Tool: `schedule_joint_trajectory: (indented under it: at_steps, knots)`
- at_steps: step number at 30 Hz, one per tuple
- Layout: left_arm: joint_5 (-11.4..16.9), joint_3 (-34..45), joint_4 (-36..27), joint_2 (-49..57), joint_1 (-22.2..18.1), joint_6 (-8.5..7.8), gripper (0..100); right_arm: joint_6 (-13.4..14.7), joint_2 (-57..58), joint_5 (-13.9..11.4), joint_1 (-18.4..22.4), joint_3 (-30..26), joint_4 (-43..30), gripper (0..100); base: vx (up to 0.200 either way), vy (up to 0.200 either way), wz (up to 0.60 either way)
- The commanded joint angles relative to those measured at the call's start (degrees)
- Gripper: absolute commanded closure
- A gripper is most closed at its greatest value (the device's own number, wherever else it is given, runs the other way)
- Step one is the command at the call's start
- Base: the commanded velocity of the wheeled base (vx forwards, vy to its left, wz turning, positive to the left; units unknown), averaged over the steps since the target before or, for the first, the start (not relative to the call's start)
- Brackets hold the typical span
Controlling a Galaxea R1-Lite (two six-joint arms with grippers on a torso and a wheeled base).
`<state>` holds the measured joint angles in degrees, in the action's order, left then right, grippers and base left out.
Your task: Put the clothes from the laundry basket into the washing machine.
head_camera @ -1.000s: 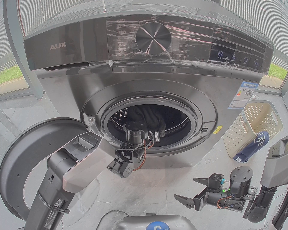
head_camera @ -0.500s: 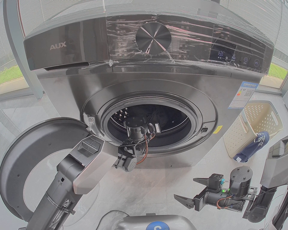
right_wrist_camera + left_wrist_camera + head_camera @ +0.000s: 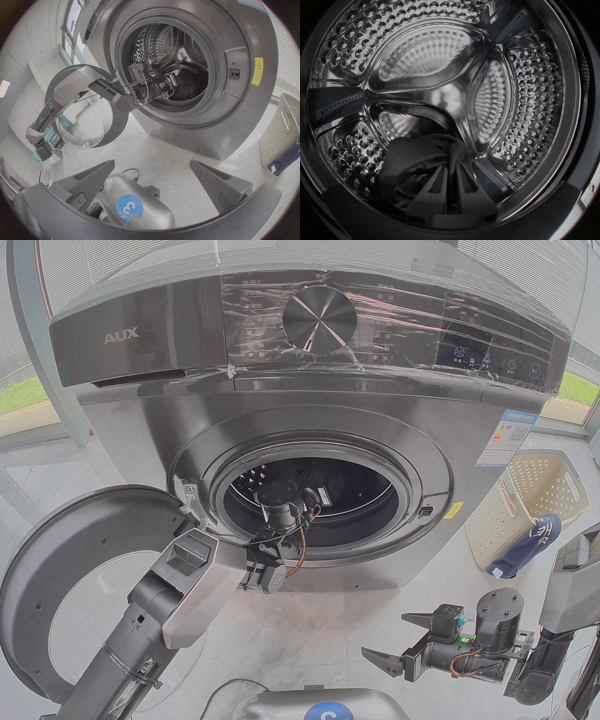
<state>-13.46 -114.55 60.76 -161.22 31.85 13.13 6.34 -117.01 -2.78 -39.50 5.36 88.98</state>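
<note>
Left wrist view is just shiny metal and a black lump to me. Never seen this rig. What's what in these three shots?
It is a two-armed robot loading a front-loading washing machine, whose door stands open at the robot's left. The head view looks down from the robot's head at both arms. The left wrist view comes from a camera on the left arm, which is inside the drum. There the left gripper is pinched shut on a black garment. The right wrist view looks past the right gripper, which is open, empty and held low in front of the machine. At the robot's right a laundry basket stands upright, with a blue garment spilling out.
</note>
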Motion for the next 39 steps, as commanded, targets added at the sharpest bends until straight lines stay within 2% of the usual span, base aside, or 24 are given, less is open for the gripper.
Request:
schedule_joint_trajectory:
  at_steps: [1,6,11,14,17,19,20,21,22,24,25,26,27,28,30,32,38,39]
  knots:
    - [0.01,-0.04,-0.03,1.08,0.4,0.14,0,-0.01,-0.33,-0.03,0.03,0.0,1.02,0,0.0,0.0,0.0]
    - [-0.69,0.21,0.59,2.4,1.37,0.14,0,-0.01,-0.24,-0.03,-0.05,0.0,1.02,0,0.0,0.0,0.0]
    - [-1.22,8.12,3.49,7.41,4.01,0.23,0,-0.01,-0.15,-0.03,-0.05,0.0,1.02,0,0.0,0.0,0.0]
    - [-1.22,19.63,6.21,13.56,6.11,0.14,0,-0.01,-0.07,-0.03,0.03,-0.09,1.02,0,0.0,0.0,0.0]
    - [-1.22,26.66,8.06,16.82,7.08,-0.21,0,-0.01,0.02,-0.03,0.03,-0.18,1.02,0,0.0,0.0,0.0]
    - [-1.22,36.51,8.68,21.56,8.75,-0.3,0,-0.01,0.11,-0.03,0.12,-0.18,1.02,0,0.0,0.0,0.0]
    - [-1.22,37.12,8.68,21.83,8.84,-0.21,0,-0.01,0.11,-0.03,0.12,-0.18,1.02,0,0.0,0.0,0.0]
    - [-1.22,44.51,8.59,25.43,9.72,-0.3,0,-0.01,0.02,-0.03,0.12,-0.18,1.02,0,0.0,0.0,0.0]
    - [-1.22,46.0,8.59,26.22,9.98,-0.3,0,-0.01,0.02,-0.03,0.12,-0.18,1.02,0,0.0,0.0,0.0]
    - [-0.96,54.53,8.94,30.0,11.56,-0.39,0,-0.01,0.2,-0.03,0.21,-0.27,1.02,0,0.0,0.0,0.0]
    - [-0.25,58.48,9.12,31.76,12.35,-0.39,0,-0.01,0.37,-0.03,0.3,-0.27,1.02,0,0.0,0.0,0.0]
    - [-0.25,58.48,9.12,31.76,12.35,-0.39,0,-0.01,0.37,-0.03,0.3,-0.27,1.02,0,0.0,0.0,0.0]
    - [1.51,65.34,9.38,34.83,13.85,-0.47,0,-0.01,0.9,-0.03,0.56,-0.53,1.02,0,0.0,0.0,0.0]
    - [3.26,68.85,9.55,36.42,14.64,-0.47,0,-0.01,1.43,-0.03,0.65,-0.71,1.02,0,0.0,0.0,0.0]
    - [5.99,74.65,9.73,39.76,15.96,-0.47,0,-0.01,3.01,-0.03,0.91,-1.5,1.02,0,0.0,0.0,0.0]
    - [7.39,79.31,9.99,43.71,16.66,-0.47,0,-0.01,5.21,-0.03,1.62,-2.46,0.93,0,0.0,0.0,0.0]
    - [6.69,88.89,9.38,56.1,18.95,-0.91,0,-0.1,13.21,0.05,3.37,-5.36,0.85,0,0.0,0.0,0.0]
    - [6.25,91.97,9.73,59.79,18.68,-1.7,0,0.08,14.96,0.41,3.37,-5.36,0.85,0,0.0,0.0,0.0]
